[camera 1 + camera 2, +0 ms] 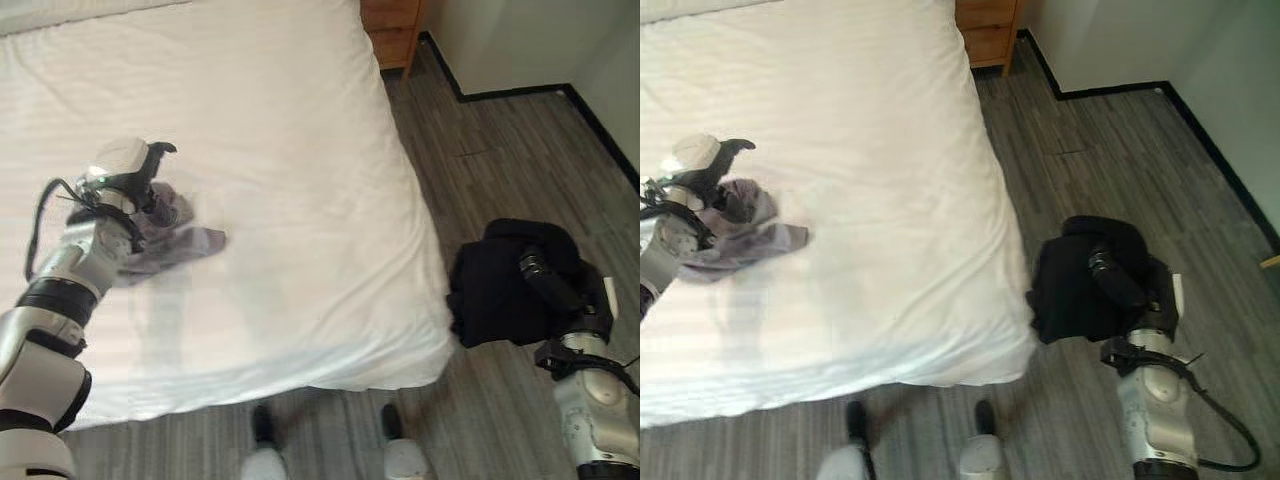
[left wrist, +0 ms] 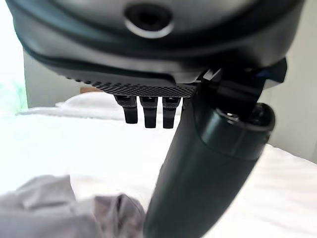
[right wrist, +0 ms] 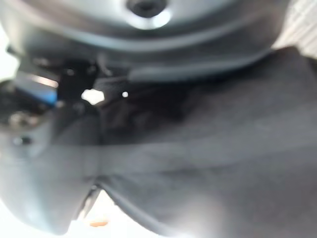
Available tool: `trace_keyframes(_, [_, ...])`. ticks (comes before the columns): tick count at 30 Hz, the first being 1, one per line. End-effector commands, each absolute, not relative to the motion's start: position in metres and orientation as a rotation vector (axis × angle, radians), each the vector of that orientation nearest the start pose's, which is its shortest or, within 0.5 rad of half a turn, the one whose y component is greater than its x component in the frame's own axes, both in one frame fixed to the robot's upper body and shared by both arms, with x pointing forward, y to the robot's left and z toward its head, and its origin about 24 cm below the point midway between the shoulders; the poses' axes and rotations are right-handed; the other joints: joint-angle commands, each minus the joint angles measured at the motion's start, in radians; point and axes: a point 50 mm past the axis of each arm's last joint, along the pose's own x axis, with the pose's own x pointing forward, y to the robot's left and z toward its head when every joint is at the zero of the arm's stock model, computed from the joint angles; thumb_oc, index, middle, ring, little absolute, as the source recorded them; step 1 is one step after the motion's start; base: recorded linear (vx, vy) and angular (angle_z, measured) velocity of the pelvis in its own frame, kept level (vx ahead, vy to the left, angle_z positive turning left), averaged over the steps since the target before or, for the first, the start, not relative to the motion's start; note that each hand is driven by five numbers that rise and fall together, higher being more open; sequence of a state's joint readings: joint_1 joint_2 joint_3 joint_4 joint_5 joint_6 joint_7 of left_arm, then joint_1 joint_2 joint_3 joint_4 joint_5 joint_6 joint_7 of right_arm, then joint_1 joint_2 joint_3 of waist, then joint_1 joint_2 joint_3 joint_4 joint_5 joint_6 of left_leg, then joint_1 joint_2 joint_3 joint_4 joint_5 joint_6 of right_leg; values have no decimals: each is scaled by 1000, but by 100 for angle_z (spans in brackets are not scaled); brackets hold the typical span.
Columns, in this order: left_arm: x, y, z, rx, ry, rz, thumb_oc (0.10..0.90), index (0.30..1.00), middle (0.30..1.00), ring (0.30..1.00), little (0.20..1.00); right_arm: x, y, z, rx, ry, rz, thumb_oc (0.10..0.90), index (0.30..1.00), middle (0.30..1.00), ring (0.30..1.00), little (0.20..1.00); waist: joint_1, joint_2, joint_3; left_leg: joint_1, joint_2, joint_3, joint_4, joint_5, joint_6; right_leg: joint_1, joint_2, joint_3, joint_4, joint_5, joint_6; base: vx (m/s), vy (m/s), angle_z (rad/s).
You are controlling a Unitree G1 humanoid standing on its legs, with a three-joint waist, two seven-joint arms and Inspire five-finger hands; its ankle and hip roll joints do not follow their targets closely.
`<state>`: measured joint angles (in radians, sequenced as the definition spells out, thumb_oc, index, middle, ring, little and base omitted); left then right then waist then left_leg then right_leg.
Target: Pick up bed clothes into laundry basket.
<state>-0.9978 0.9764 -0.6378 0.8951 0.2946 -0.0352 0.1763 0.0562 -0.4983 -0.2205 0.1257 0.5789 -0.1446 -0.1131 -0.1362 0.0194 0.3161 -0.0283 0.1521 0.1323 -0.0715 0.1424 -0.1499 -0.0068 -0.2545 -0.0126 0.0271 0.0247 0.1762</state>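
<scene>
A crumpled grey-lilac cloth garment [image 1: 170, 240] lies on the white-sheeted bed [image 1: 280, 150], toward its left part and well in from the foot edge. The left hand [image 1: 150, 195] rests on the garment's rear side, touching it; its fingers do not grip the cloth. The left wrist view shows fingertips [image 2: 144, 111] hanging curled above the bed, with the cloth bunched just beside the thumb. Off the bed's right side, over the grey plank floor [image 1: 500, 140], the right hand [image 1: 560, 290] clutches a bundled black garment [image 1: 500, 285]. A wooden nightstand [image 1: 392, 30] stands at the bed's far right corner.
</scene>
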Motion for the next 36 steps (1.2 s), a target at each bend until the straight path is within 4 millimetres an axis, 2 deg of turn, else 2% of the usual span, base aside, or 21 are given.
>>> trace_keyframes(1, [347,350,312,1537,-208,620,800,900,900,900,900,247,-288,129,48,-399,-210,400,300,300,300,300,-10,-10,-93,-37,32,17,57,-68,30,-94,41,34,214,-22,71,-14,280,-48])
trace_keyframes(2, [347,350,313,1538,-210,622,800,900,900,900,900,248,-287,129,50,-401,-209,400,300,300,300,300,-7,-9,-94,-41,36,20,55,-63,29,-103,45,37,218,-19,69,-73,258,-46])
trace_keyframes(3, [341,369,312,1574,-123,661,800,900,900,900,900,251,-283,135,22,-409,-157,400,300,300,300,300,-3,-35,-77,-28,15,44,27,-62,28,-116,31,-56,170,6,64,-75,62,-26])
trace_keyframes(6, [338,373,320,1554,-102,698,800,900,900,900,900,246,-280,129,44,-385,-133,400,300,300,300,300,-5,-47,-83,-40,7,41,1,-44,27,-73,43,-31,94,5,63,22,3,14])
trace_keyframes(8, [337,381,305,1546,-50,699,800,900,900,900,900,241,-290,126,46,-380,-182,400,300,300,300,300,9,-65,-80,-36,5,35,-10,-45,32,-57,40,-37,74,20,60,49,-18,32])
trace_keyframes(13, [330,392,298,1566,3,688,800,900,900,900,900,236,-298,120,48,-360,-213,400,300,300,300,300,27,-83,-91,-40,-4,20,-9,-54,42,-28,27,-57,35,11,63,43,-17,-8])
trace_keyframes(17, [323,399,298,1583,20,685,800,900,900,900,900,238,-296,119,35,-352,-202,400,300,300,300,300,39,-84,-101,-46,-10,13,-10,-56,45,-17,21,-67,21,0,66,34,7,10])
trace_keyframes(20, [316,394,307,1590,-48,653,800,900,900,900,900,237,-298,114,25,-327,-212,400,300,300,300,300,66,-83,-109,-50,-20,0,-12,-60,49,-1,15,-81,3,-10,68,28,6,7])
trace_keyframes(26, [308,389,313,1605,-110,623,800,900,900,900,900,239,-297,114,0,-314,-207,400,300,300,300,300,89,-77,-115,-56,-30,-15,-13,-62,51,20,9,-97,-12,-19,70,16,6,9])
trace_keyframes(30, [304,378,325,1648,-150,561,800,900,900,900,900,240,-295,109,-4,-283,-195,400,300,300,300,300,108,-72,-118,-55,-40,-25,-13,-65,54,36,1,-112,-17,-17,76,6,4,3])
trace_keyframes(36, [303,366,326,1689,-193,497,800,900,900,900,900,239,-295,105,-6,-265,-202,400,300,300,300,300,124,-70,-120,-57,-51,-35,-13,-68,58,45,-7,-120,-18,-16,81,8,9,5])
